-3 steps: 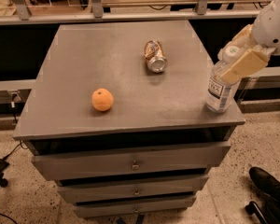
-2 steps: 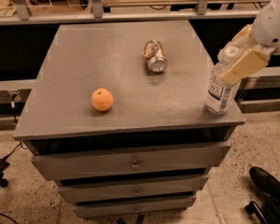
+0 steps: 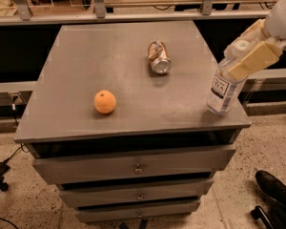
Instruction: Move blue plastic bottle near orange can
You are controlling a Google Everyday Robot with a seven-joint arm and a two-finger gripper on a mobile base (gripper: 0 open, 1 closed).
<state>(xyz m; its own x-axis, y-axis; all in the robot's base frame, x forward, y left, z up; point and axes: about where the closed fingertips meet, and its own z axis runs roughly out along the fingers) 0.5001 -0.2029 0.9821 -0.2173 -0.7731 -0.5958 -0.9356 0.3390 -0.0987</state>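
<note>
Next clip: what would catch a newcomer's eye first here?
The gripper at the far right, up against the top of the blue plastic bottle, which stands at the front right corner of the table. Next, the orange can lying on its side toward the back centre, and an orange fruit at the front left.

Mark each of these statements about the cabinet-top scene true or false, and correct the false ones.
1. The orange can lies on its side. True.
2. The blue plastic bottle stands at the left edge of the cabinet top. False: it stands near the right front corner.
3. The gripper is at the bottle's upper part. True.
4. The orange fruit touches the can. False: they are well apart, with the fruit nearer the front left.
</note>
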